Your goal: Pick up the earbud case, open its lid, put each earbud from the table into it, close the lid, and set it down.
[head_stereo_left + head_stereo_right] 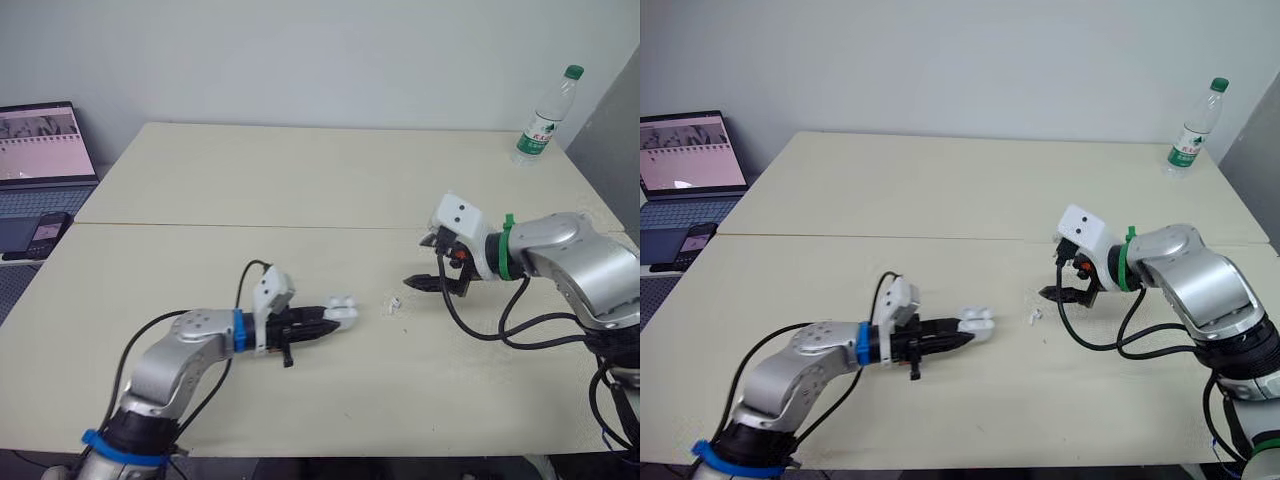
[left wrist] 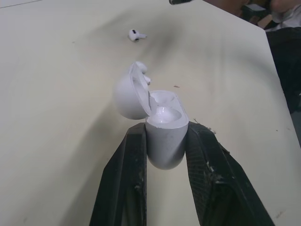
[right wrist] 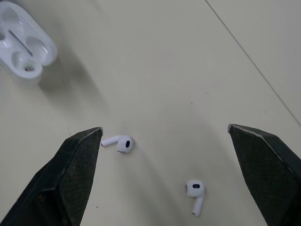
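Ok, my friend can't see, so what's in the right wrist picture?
Two earbuds lie on the table between the open fingers of the right gripper. The open case shows farther off.

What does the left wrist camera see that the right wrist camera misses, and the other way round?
Left wrist: the left gripper clamped on the base of the earbud case. Right wrist: the right gripper open wide, aimed at one earbud and the other earbud, both lying on the table. Shared: that case with its lid open, the table, an earbud.
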Controlling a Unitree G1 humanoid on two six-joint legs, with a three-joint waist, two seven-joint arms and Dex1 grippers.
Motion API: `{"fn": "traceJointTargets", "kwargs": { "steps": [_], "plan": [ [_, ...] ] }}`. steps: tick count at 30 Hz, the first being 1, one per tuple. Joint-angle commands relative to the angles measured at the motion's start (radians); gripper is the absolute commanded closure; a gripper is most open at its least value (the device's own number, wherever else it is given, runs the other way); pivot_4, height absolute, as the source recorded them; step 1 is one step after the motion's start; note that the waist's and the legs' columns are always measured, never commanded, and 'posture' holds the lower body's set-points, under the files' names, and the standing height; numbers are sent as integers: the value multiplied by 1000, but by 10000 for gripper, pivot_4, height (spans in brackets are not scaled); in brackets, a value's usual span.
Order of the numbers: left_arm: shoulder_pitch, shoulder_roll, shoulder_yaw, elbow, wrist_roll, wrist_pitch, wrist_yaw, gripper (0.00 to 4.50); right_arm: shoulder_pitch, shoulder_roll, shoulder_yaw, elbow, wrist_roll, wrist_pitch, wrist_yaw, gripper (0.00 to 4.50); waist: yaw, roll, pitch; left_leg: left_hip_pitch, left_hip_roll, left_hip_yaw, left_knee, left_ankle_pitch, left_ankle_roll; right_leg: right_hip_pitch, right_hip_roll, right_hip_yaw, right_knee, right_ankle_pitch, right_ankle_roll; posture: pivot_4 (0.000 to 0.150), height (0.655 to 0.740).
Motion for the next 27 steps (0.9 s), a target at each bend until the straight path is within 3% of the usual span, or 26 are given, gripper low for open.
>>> {"fn": "traceJointTargets", "kwargs": {
  "steps": [1, 12, 21, 27],
  "plan": [
    [12, 15, 82, -35, -34, -45, 7, 36860, 17, 48, 3, -28, 14, 75, -63, 292, 0, 0, 0, 0, 0, 0, 0, 0, 0, 0, 0, 0, 0, 0, 0, 1500, 7362],
    [19, -12, 110, -50, -33, -76, 61, 36860, 160, 295, -90, -38, -4, 228, -329, 292, 0, 0, 0, -2, 0, 0, 0, 0, 0, -1, 0, 0, 0, 0, 0, 1500, 7362],
    [3, -10, 95, -25, -24, -86, 56, 36860, 234, 362, -103, -95, 3, 259, -441, 292, 0, -1, 0, -1, 0, -1, 0, 0, 0, -1, 1, 0, 0, 0, 0, 1500, 7362],
    [1, -2, 91, -19, -18, -91, 45, 36860, 255, 331, -70, -148, -6, 232, -476, 292, -1, -1, 0, -2, 0, -1, 0, 0, 0, -1, 2, 0, -1, 0, 0, 1500, 7362]
  ]
}}
